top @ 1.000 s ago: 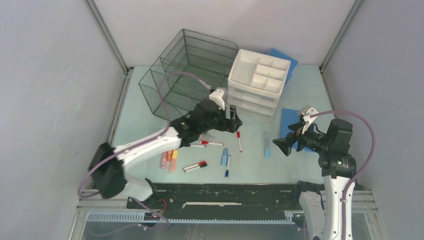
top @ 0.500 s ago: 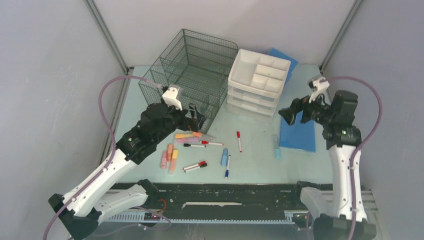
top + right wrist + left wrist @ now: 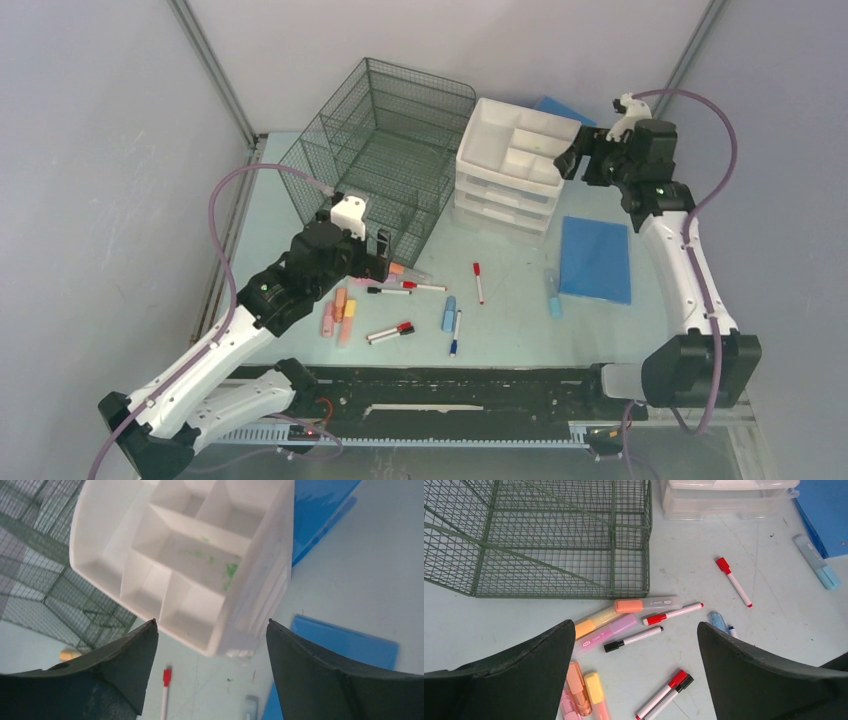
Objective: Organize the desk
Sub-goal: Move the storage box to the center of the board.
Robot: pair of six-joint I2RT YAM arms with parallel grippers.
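A: Mint-green desk (image 3: 510,325), grey walls on three sides. Left gripper (image 3: 635,626): fingers spread wide, nothing between them, hanging over the pen scatter just in front of the wire-mesh organizer (image 3: 549,535).
B: Directly under it?
A: Orange-capped grey highlighter (image 3: 646,603), pink highlighter (image 3: 606,632), red-capped marker (image 3: 674,613), black-capped marker (image 3: 634,637). All lie flat on the desk.
B: Right gripper (image 3: 211,622)?
A: Fingers apart too, empty, raised above the right side of the white drawer unit (image 3: 190,550). Green smudges in one top compartment. Blue sheet (image 3: 596,258) lies flat on the desk in front of the unit, with a pale blue highlighter (image 3: 552,292) beside its left edge.
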